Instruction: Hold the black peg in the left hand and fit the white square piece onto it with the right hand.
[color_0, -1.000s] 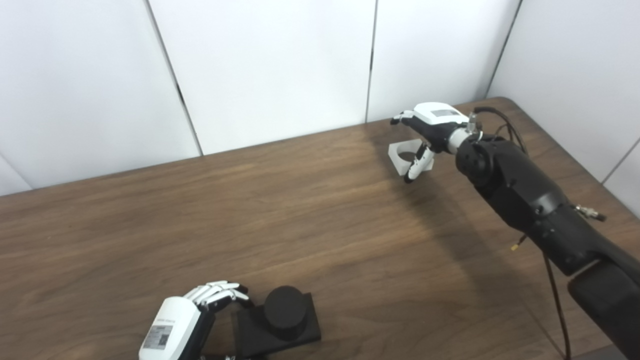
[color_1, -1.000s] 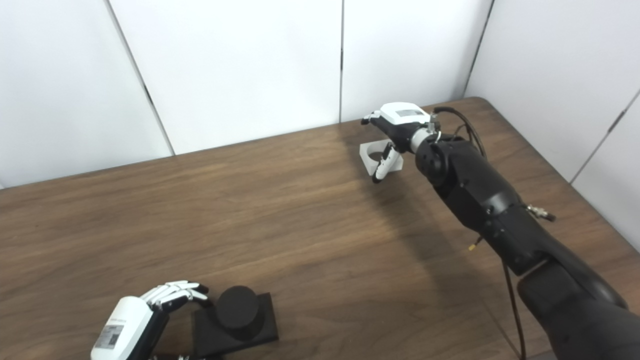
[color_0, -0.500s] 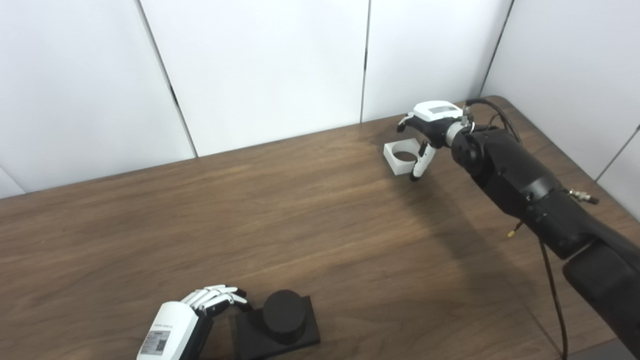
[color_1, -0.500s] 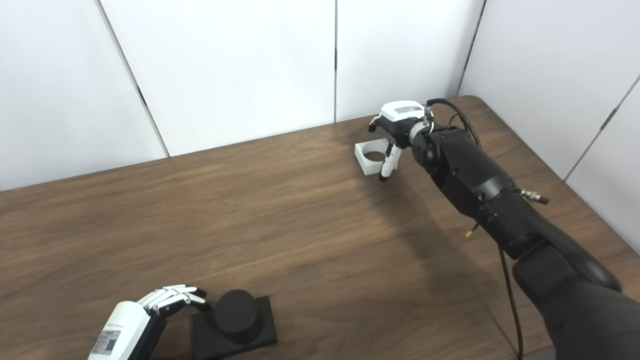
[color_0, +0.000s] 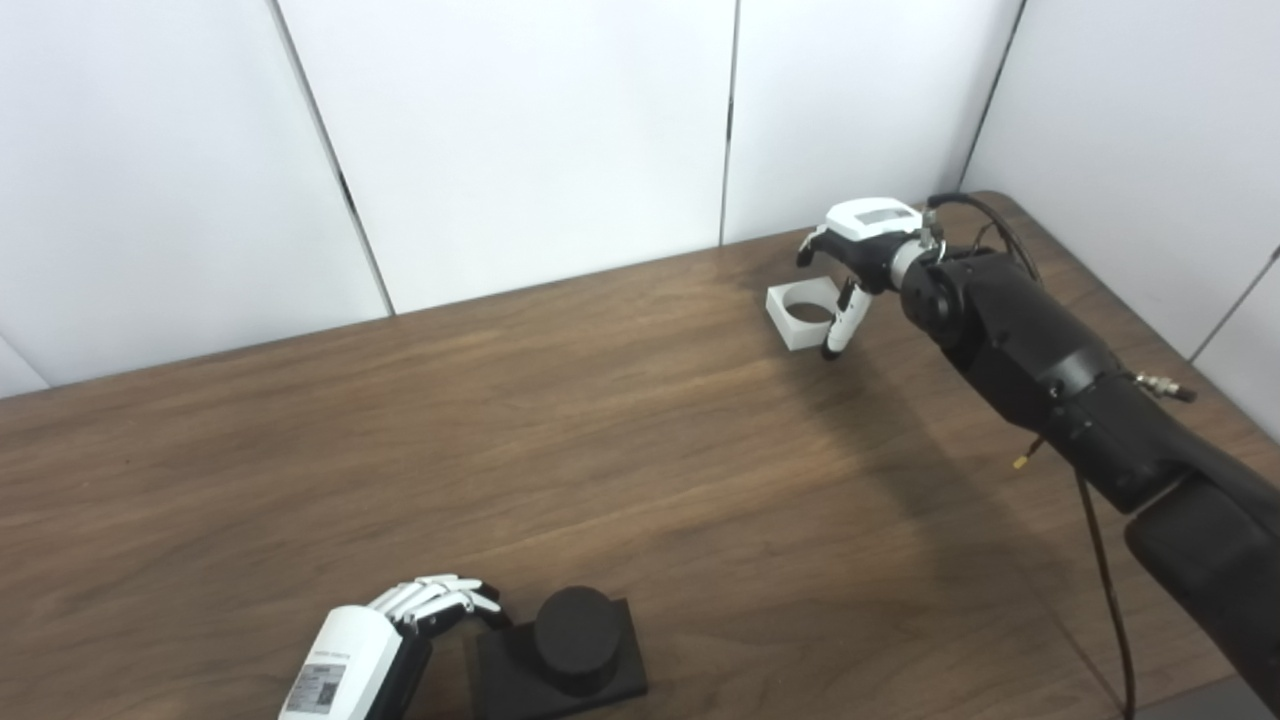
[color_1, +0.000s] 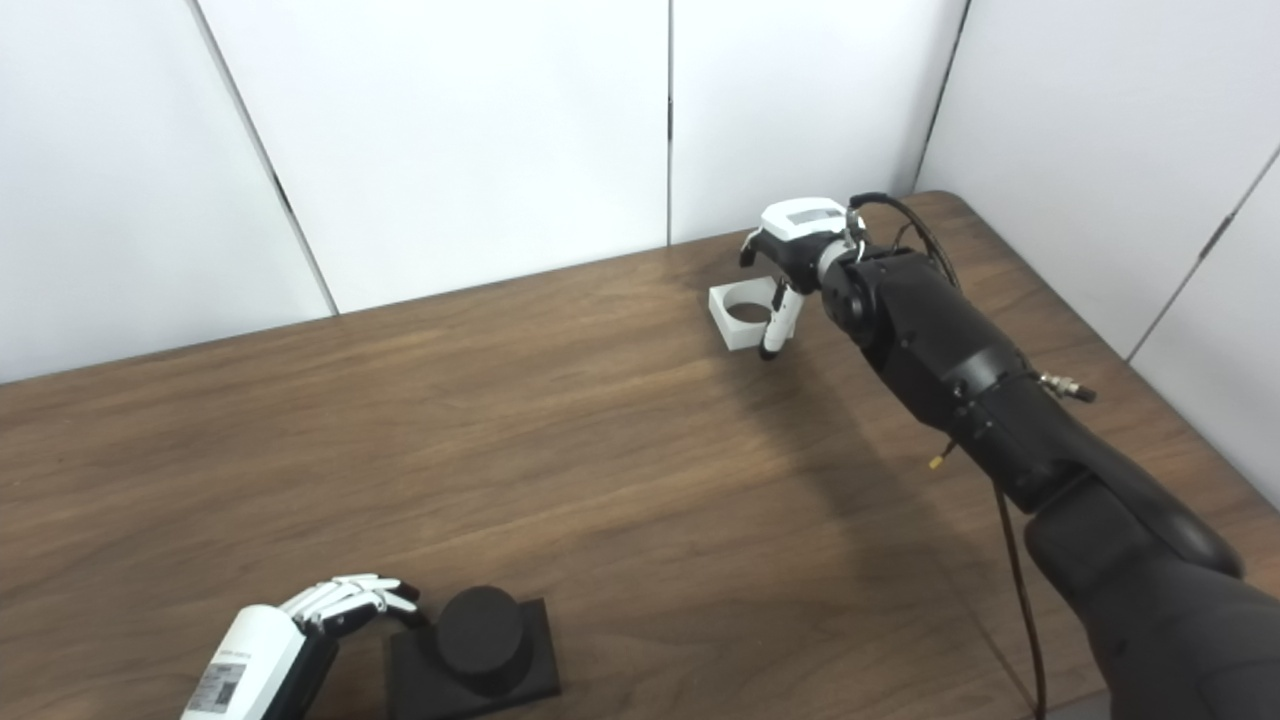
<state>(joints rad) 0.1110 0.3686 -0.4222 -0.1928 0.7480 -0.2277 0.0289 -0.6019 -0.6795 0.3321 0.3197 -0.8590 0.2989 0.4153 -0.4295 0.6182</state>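
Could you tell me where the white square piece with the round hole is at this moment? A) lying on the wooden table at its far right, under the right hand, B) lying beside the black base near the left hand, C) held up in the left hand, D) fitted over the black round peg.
A: the white square piece with the round hole lies on the wooden table, with the right hand arched over it.

A dark, wood-grain surface (color_0: 620, 420) with a low sheen carries a matt black peg (color_0: 572, 628) and a smooth white square piece (color_0: 800, 314) of plastic look; the right hand (color_0: 858, 258) shows glossy white shell.
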